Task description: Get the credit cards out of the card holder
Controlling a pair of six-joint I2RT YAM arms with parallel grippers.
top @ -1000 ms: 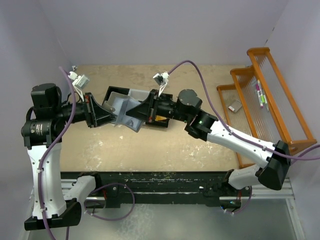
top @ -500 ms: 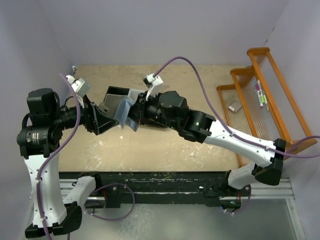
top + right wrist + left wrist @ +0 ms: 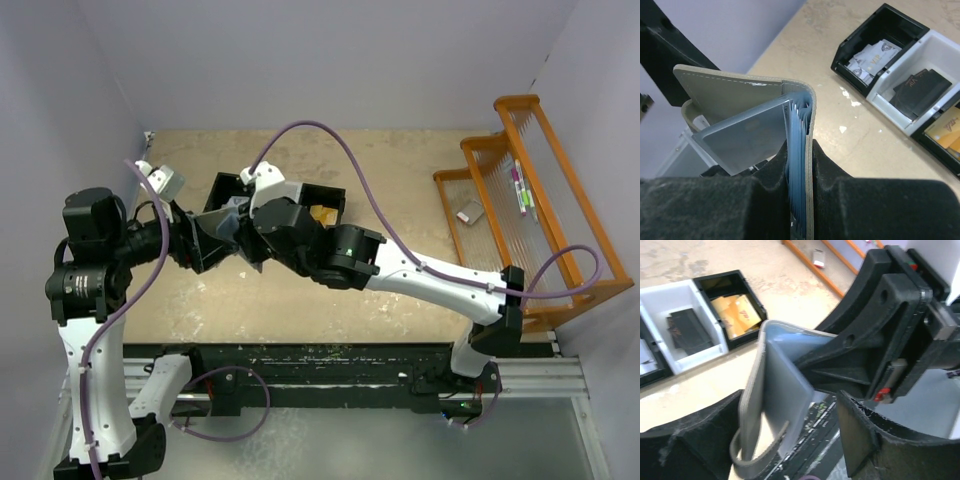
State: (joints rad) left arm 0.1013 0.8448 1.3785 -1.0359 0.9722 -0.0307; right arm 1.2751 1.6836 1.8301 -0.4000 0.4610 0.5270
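Our right claw [image 3: 801,162] pinches the card holder [image 3: 745,125] near its fold, up above the table [image 3: 400,170]. Our left claw [image 3: 785,440] is spread wide, with the card holder between its fingers.

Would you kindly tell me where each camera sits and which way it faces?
Top external: above, behind the bases, looking down on the tan table; both arms show.
Left wrist: on that wrist, past the open left gripper at the flat grey bifold card holder.
Right wrist: on that wrist, over the right gripper, shut on that holder, toward the black-and-white compartment tray.
Both wrist views share holder and tray.
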